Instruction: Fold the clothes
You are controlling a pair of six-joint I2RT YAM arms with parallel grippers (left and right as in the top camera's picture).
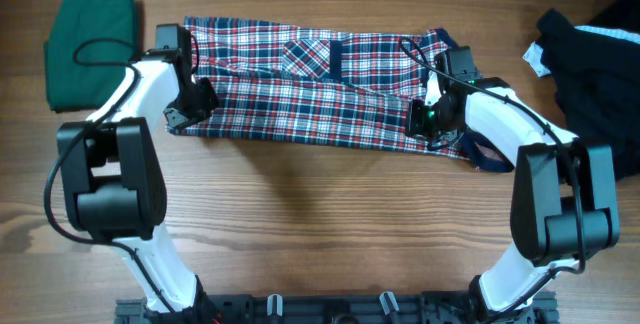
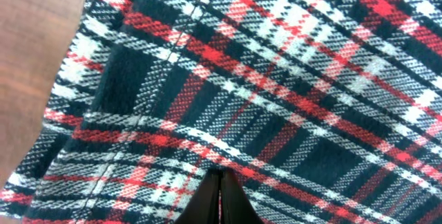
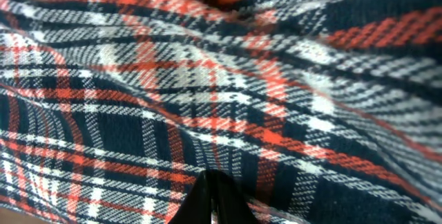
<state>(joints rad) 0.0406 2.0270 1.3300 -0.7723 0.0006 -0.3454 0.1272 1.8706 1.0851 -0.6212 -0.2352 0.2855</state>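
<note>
I see the plaid dress [image 1: 310,89] lying as a long band across the far middle of the table [image 1: 320,224]. My left gripper [image 1: 190,104] is closed on its left end and my right gripper [image 1: 428,116] pinches its right end. The green garment [image 1: 90,44] lies far left, the black garment [image 1: 595,64] far right.

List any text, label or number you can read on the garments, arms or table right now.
No text is readable.
The white tag on the black garment: too small to read.
The red-white-navy plaid dress and the folded dark-green garment: no text shows.
</note>
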